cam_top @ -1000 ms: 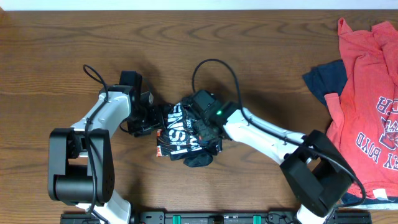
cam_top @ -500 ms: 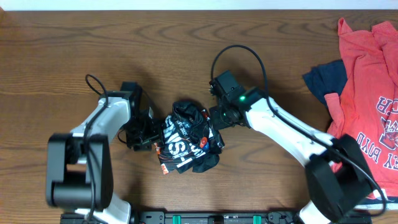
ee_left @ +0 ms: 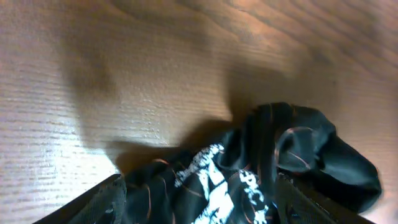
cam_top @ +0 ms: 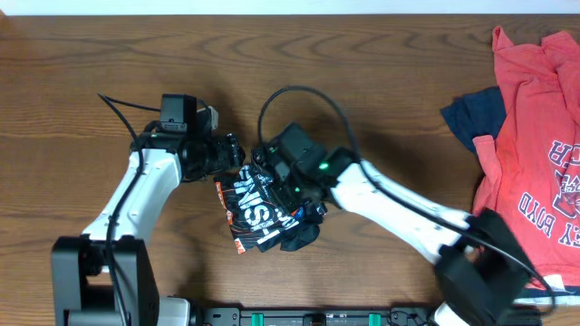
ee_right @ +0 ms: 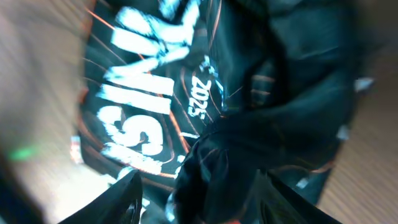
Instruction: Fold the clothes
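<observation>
The black jersey (cam_top: 263, 215) with white lettering and thin orange lines lies crumpled in a bunch at the table's middle front. My left gripper (cam_top: 237, 156) is at its upper left edge. In the left wrist view its fingers (ee_left: 199, 202) are spread wide with jersey cloth (ee_left: 292, 143) between them. My right gripper (cam_top: 292, 184) is over the bunch's upper right part. In the right wrist view its fingers (ee_right: 202, 199) are also spread wide around a dark fold of the jersey (ee_right: 155, 81). Neither grip looks closed.
A red T-shirt (cam_top: 535, 136) with navy-white lettering lies at the right edge, partly over a plain navy garment (cam_top: 469, 113). Bare wood table (cam_top: 109, 81) surrounds the jersey. The arms' cables loop above the bunch.
My left gripper has moved up to the jersey's upper left edge. My right gripper shifted slightly to the upper right, then came back over the bunch. The jersey shifted slightly.
</observation>
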`<state>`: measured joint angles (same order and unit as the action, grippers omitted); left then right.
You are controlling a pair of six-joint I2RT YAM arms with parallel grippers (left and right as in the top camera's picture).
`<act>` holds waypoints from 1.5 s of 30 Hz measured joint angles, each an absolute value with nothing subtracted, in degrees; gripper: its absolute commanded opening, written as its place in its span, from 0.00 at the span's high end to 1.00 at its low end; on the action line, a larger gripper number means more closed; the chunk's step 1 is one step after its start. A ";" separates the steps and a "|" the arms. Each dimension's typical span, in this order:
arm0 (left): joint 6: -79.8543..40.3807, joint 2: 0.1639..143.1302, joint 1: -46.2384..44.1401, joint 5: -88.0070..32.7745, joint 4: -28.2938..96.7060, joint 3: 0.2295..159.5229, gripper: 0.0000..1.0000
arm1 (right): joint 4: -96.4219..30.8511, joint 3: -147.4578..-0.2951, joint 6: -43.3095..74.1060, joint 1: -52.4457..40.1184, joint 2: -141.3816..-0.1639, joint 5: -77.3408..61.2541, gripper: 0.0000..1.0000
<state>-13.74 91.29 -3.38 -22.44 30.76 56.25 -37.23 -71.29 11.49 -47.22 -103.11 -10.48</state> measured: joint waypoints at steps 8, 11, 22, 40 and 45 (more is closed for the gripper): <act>-14.39 97.76 -3.38 -22.11 33.98 55.83 0.73 | -39.86 -71.24 19.25 -48.05 -109.32 2.63 0.93; -14.33 99.33 -3.38 -22.13 37.26 54.72 0.81 | -42.70 -71.18 24.53 -46.54 -109.38 7.94 0.82; -14.52 99.79 -3.38 -29.39 48.99 51.31 0.94 | -43.11 -71.18 27.77 -34.79 -109.36 14.68 0.50; -9.80 92.16 -3.16 -30.55 27.03 51.94 0.02 | -53.04 -71.13 21.39 -32.84 -97.10 -1.85 0.45; -6.33 95.29 -3.16 -29.98 26.41 51.94 0.02 | -53.08 -71.13 21.19 -32.84 -97.10 -2.76 0.45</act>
<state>-6.33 95.29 -3.16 -29.98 26.41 51.94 -53.08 -71.13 21.19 -32.84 -97.10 -2.76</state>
